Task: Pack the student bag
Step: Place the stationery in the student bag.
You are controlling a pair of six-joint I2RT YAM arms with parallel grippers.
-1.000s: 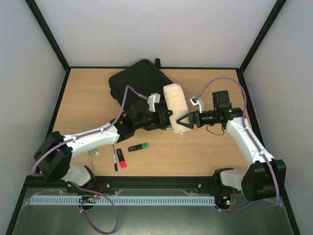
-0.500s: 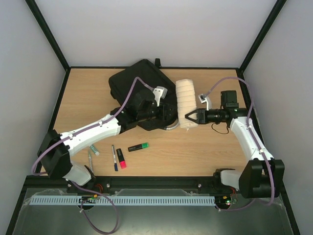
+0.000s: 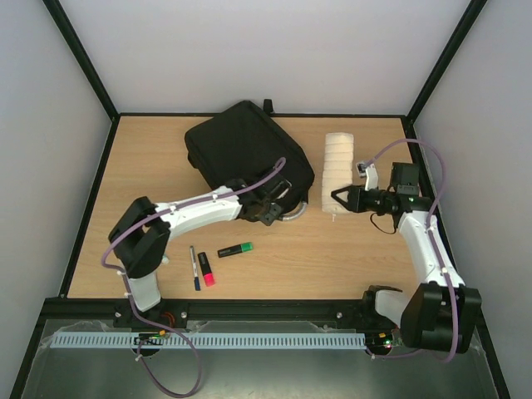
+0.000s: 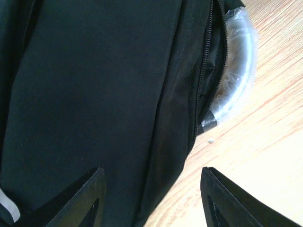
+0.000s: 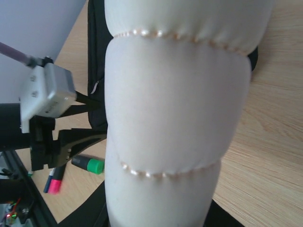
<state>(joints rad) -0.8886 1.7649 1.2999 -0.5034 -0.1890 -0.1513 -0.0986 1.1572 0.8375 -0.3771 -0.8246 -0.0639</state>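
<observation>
Stationery lies on the worktop [image 3: 125,166] towards the near left: a thin pen [image 3: 194,267], a pink highlighter [image 3: 206,271] just beside it, and a green highlighter [image 3: 235,249] a little to their right, apart from both.

Locate the student bag [image 3: 241,150] at the far centre of the worktop, lying flat and turned at an angle to the worktop edges. Its grey loop handle [image 3: 293,214] projects from the near right corner onto the bare wood.

Note that the left arm reaches across from the left, and the left tool [image 3: 270,209] sits over the near right edge of the student bag, just beside the handle. In the left wrist view, observe both fingers spread apart with nothing between them; black fabric fills the frame beyond them, with a zip [image 4: 204,80] running alongside the translucent handle.

Right of the bag, and close to it, find a cream padded roll [image 3: 338,166], ribbed by stitched seams and lying far-to-near. You cannot tell whether it rests on the worktop or is lifted.

Confirm that the right tool [image 3: 336,200] is pinching the near end of this roll, approaching from the right. In the right wrist view the roll fills most of the frame.
</observation>
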